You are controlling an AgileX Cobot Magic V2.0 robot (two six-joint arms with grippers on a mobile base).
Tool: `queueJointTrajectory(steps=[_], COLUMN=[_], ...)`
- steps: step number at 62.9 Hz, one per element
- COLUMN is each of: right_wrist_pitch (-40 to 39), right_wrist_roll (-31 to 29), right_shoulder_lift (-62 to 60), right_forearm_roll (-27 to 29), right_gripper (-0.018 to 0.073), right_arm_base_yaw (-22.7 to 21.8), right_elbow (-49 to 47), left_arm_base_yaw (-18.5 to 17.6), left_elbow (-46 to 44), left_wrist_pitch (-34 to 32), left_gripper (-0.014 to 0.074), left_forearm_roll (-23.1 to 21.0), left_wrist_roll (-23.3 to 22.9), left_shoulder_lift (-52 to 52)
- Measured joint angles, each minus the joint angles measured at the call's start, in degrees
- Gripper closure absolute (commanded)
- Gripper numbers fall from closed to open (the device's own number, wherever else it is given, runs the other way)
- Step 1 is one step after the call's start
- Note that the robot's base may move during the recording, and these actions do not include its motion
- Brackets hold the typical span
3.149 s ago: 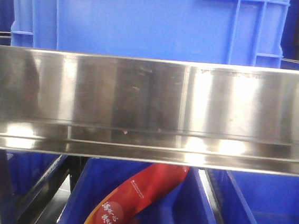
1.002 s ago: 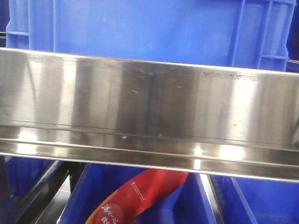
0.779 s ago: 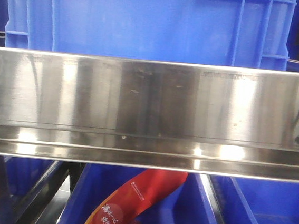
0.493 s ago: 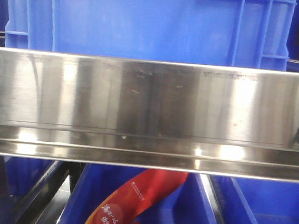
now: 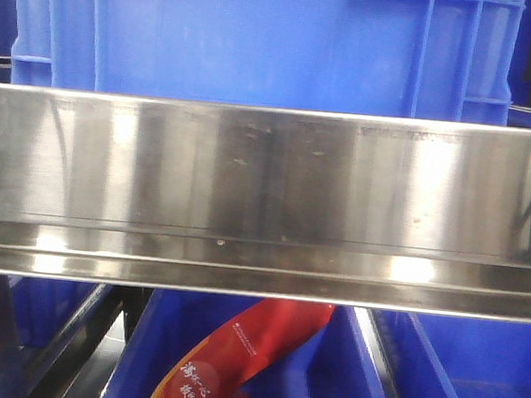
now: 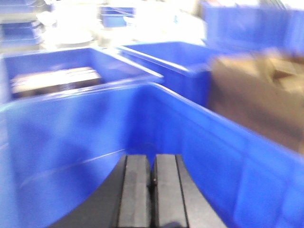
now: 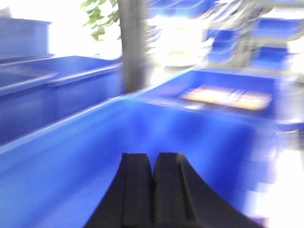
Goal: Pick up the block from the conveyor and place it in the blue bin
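Near: left tool (image 6: 152, 178), pads pressed together, nothing between them, poised over the hollow of a blue bin (image 6: 71, 142). Right tool (image 7: 153, 183), pads likewise together and empty, above a second blue bin (image 7: 71, 156). Both wrist views blurred.

Middle: steel conveyor rail (image 5: 265, 199) spans the front view; below it a red packet (image 5: 236, 356) lies in a lower blue crate (image 5: 338, 375).

Far: large blue crate (image 5: 262, 39) behind the rail; brown cardboard box (image 6: 256, 95) far right.

Block: not visible in any view.

Step, as judged: waiting or repositioning, no grasp made. Next move calls for finding a block on the conveyor, parting one tool's pads, and reaching down.
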Motion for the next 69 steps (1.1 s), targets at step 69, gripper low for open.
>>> queueJointTrajectory(steps=[69], right_wrist_pitch=[-4.4], right_wrist_roll=[0.0], right_shoulder_lift=[-53.8], right_forearm_roll=[-0.4], right_gripper=[0.0721], right_arm_base_yaw=[-12.3], right_elbow=[43.3], left_arm_base_yaw=[8.0], left_elbow=[53.9], left_wrist_pitch=[-12.9], left_gripper=[0.0708], left_forearm_roll=[-0.9], left_wrist_roll=[-1.0], left_shoulder_lift=[-62.7])
